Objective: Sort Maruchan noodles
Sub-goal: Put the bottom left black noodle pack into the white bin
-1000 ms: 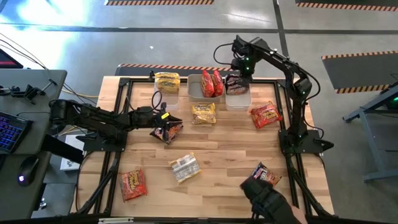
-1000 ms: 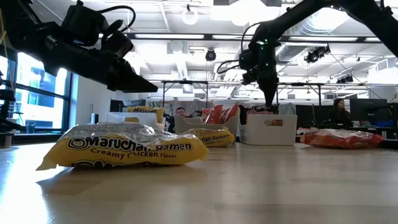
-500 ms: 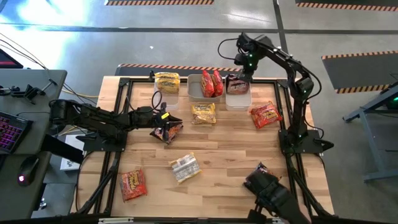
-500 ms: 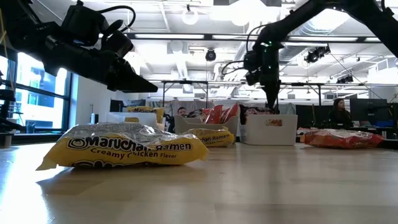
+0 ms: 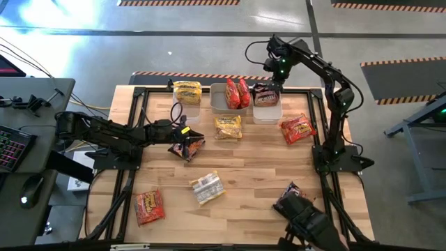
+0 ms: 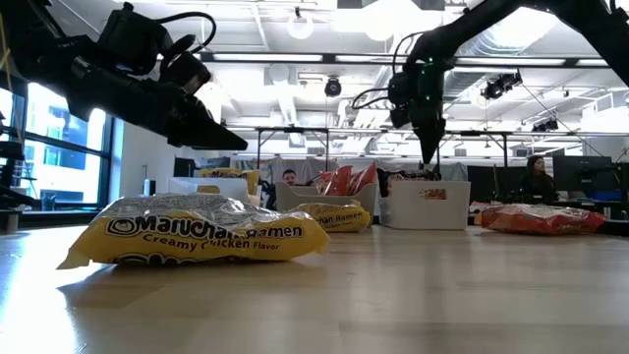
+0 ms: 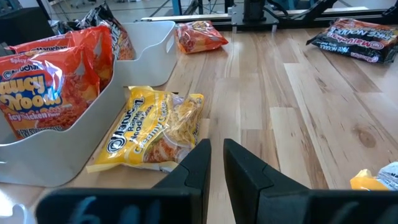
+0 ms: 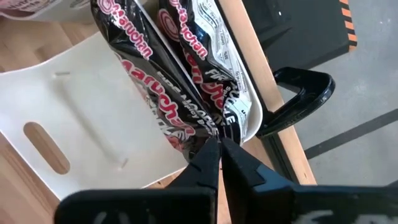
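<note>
From above, red [image 5: 237,93] and black packets [image 5: 265,93] stand in two tubs [image 5: 217,104], others lying scattered; the left gripper [image 5: 182,145] hovers over a dark packet [image 5: 189,148]. The low view reads "Maruchan Ramen Creamy Chicken Flavor" on a yellow wrapper [image 6: 201,234]. In the wrist views, the left gripper's fingers [image 7: 194,169] are nearly closed, empty, and the right gripper [image 8: 219,151] is closed over the black packets.

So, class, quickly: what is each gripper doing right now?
Left gripper: shut, apparently pinching a dark crinkly noodle packet above the table.
Right gripper: shut, empty, over the white tub.

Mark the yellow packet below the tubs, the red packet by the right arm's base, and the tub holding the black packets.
yellow packet [image 5: 228,127], high view, wrapper's middle
red packet [image 5: 297,128], high view, wrapper's middle
tub with black packets [image 5: 267,113], high view, bare near rim
</note>
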`<action>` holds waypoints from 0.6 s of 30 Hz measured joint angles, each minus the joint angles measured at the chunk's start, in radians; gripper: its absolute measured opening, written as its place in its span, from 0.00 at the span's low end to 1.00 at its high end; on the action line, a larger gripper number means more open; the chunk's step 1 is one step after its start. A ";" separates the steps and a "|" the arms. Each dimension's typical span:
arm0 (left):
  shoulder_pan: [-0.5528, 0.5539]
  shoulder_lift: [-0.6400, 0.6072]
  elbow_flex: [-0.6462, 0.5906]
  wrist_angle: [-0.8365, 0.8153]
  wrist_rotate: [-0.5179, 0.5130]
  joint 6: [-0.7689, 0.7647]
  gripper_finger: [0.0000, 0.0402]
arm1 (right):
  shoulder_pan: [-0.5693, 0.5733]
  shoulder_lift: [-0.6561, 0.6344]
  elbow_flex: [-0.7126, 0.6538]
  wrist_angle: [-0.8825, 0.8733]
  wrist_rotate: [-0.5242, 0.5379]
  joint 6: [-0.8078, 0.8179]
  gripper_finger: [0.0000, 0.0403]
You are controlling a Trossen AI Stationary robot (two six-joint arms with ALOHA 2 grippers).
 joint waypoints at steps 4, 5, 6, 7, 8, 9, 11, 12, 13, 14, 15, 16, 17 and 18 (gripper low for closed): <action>0.000 0.000 0.000 0.000 0.000 0.000 0.09 | 0.007 0.003 0.000 -0.002 0.000 0.007 0.00; 0.000 0.000 0.000 0.000 0.000 0.000 0.09 | 0.009 0.003 0.000 -0.005 -0.001 0.009 0.00; 0.000 0.000 0.000 0.000 0.000 0.000 0.09 | 0.010 0.003 0.000 -0.010 -0.001 0.009 0.00; 0.000 0.000 0.000 0.000 0.000 0.000 0.09 | 0.010 0.003 0.000 -0.014 -0.001 0.011 0.00; 0.000 0.000 0.000 0.000 0.000 0.000 0.09 | 0.010 0.003 0.000 -0.017 -0.002 0.020 0.00; 0.000 0.000 0.000 0.000 0.000 0.001 0.09 | 0.010 0.003 -0.005 -0.014 -0.001 0.023 0.00; 0.000 0.000 0.000 0.000 0.000 0.001 0.09 | 0.014 0.002 -0.039 0.001 0.014 0.026 0.00; 0.000 0.000 0.000 0.000 0.000 0.001 0.09 | 0.015 0.002 -0.067 0.009 0.020 0.029 0.00; 0.000 0.000 0.000 0.000 0.000 0.001 0.09 | 0.017 0.002 -0.095 0.021 0.023 0.033 0.00; 0.000 0.000 0.000 0.000 0.000 0.001 0.09 | 0.019 0.001 -0.122 0.039 0.028 0.041 0.00; 0.000 0.000 0.000 0.000 0.000 0.000 0.09 | 0.021 -0.001 -0.151 0.059 0.031 0.046 0.00; 0.000 0.000 0.000 0.000 0.000 0.001 0.09 | 0.025 -0.003 -0.175 0.077 0.032 0.052 0.00; 0.000 0.000 0.000 0.000 0.000 0.001 0.09 | 0.030 -0.003 -0.194 0.095 0.036 0.053 0.00; 0.000 0.000 0.000 0.000 0.000 0.001 0.09 | 0.034 -0.004 -0.210 0.113 0.036 0.054 0.00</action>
